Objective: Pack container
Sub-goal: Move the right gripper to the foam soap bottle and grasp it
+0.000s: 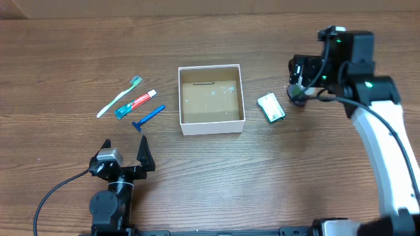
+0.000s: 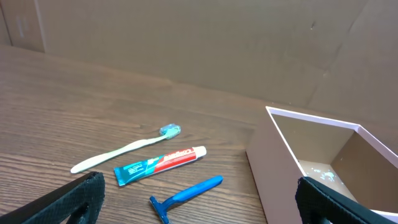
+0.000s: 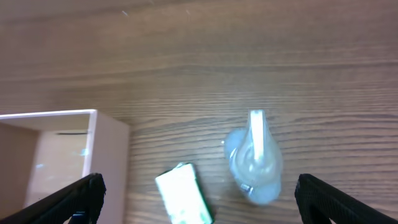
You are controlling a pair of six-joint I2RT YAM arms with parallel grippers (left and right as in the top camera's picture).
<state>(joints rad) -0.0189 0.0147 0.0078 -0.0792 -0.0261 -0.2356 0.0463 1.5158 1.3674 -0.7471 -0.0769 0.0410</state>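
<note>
The container [image 1: 211,126], a square shallow white box with a brown inside, stands mid-table with nothing in it. It also shows in the left wrist view [image 2: 273,168] and the right wrist view [image 3: 111,162]. A toothbrush [image 1: 119,96], a toothpaste tube [image 1: 136,103] and a blue razor [image 1: 149,118] lie to its left. A green-and-white packet [image 1: 271,107] lies to its right. My right gripper [image 1: 296,88] is open above a clear small bottle [image 3: 254,158] beside the packet [image 3: 185,194]. My left gripper [image 1: 124,147] is open and empty, near the front edge below the razor [image 2: 185,196].
The table is dark wood. A brown cardboard wall [image 2: 205,43] stands behind it. My right arm [image 1: 384,137] runs down the right side. A black cable [image 1: 56,193] trails from my left gripper at the front left.
</note>
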